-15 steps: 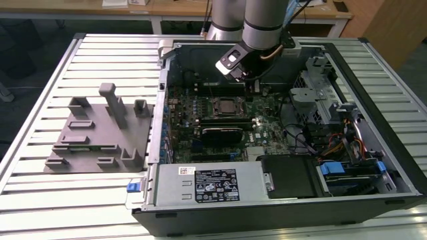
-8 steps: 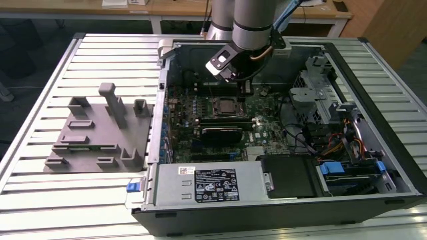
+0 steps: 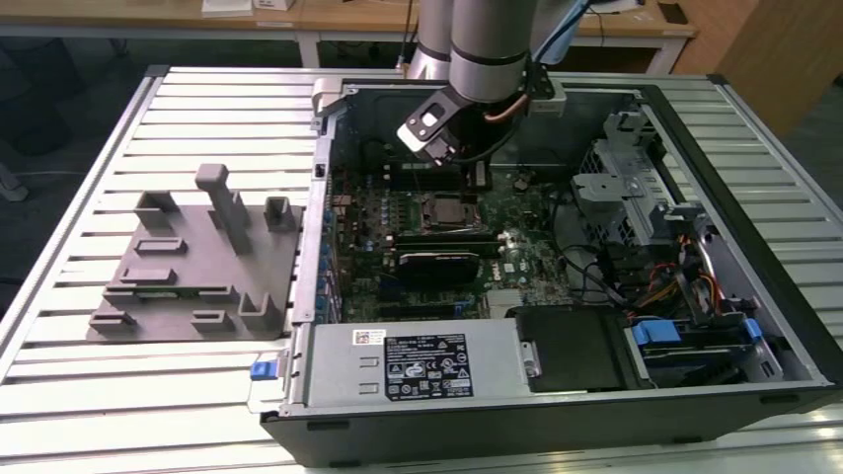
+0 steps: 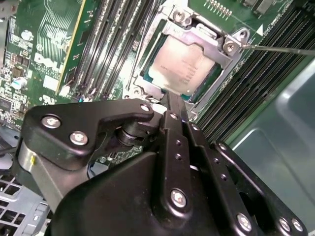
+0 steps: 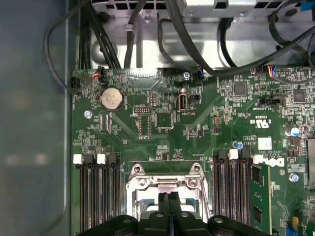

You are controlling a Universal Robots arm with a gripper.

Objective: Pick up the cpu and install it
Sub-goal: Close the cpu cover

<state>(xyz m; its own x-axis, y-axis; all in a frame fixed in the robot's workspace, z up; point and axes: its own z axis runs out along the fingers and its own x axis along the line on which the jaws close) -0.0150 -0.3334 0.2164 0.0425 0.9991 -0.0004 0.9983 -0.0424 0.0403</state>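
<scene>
- My pincer (image 5: pixel 170 197) hangs low over the motherboard (image 5: pixel 162 123). Its two black fingers (image 5: pixel 164 209) are pressed together and there is nothing between them.
- In the second wrist view my pincer (image 4: pixel 171 101) ends just beside the edge of the socket frame (image 4: pixel 231 46). I cannot tell whether it touches the metal.
- The cpu (image 4: pixel 183 69) lies flat inside that frame, silvery top up, with the frame's window closed around it.
- A thin lever (image 4: pixel 280 49) runs out from one corner of the frame.
- Rows of memory slots (image 5: pixel 98 191) stand on both sides of the socket, and a coin battery (image 5: pixel 111 98) sits further out on the board.
- In the exterior view the cpu (image 3: pixel 447 209) sits near the middle of the open computer case (image 3: pixel 737 197). My arm (image 3: pixel 495 39) comes down at twelve o'clock of it.
- The grey fixture (image 3: pixel 185 267) sits at nine o'clock of the case on the slatted table (image 3: pixel 197 109), just beside the case wall and well apart from me.
- A black-and-white label (image 3: pixel 428 365) lies at six o'clock of the cpu, near the case's edge.
</scene>
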